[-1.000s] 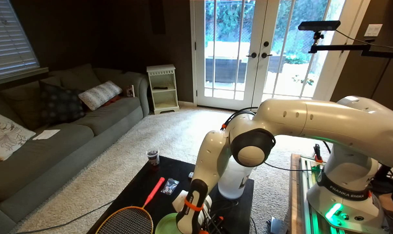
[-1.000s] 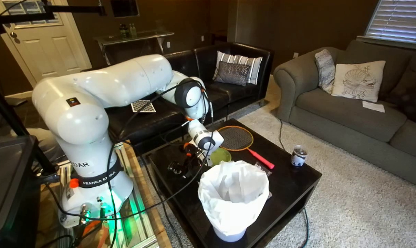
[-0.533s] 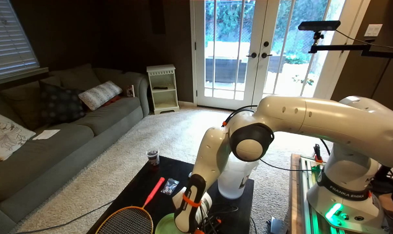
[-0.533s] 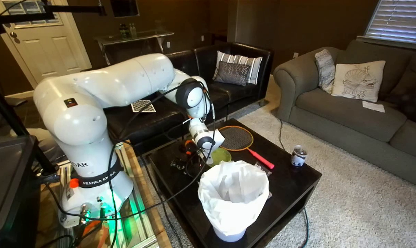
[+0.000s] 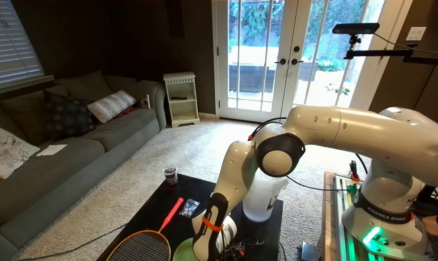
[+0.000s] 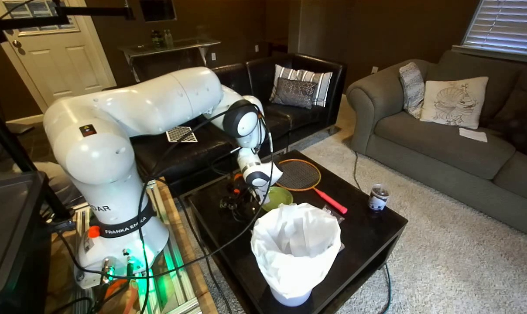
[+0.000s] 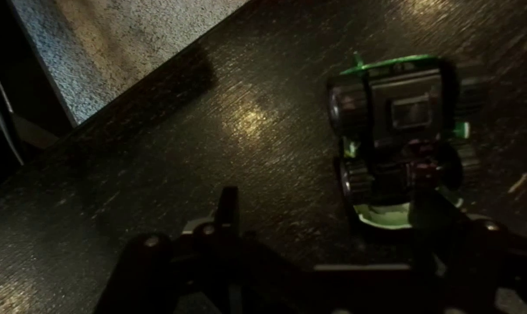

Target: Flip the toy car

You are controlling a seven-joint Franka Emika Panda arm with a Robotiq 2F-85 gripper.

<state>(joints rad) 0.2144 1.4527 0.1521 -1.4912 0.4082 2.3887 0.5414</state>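
The claw point(image 7: 329, 196) gapes wide, one finger point(image 7: 431, 211) overlapping the wheels-up toy car point(image 7: 403, 115) on the desk point(image 7: 268, 174), perhaps to tip it upright.

In the wrist view we see the toy car point(image 7: 405, 131) lying upside down on the dark table point(image 7: 272, 161), its blackish underside and wheels point(image 7: 353, 107) turned up. We notice green bodywork point(image 7: 398, 62) along one end and paler green at the opposite end.
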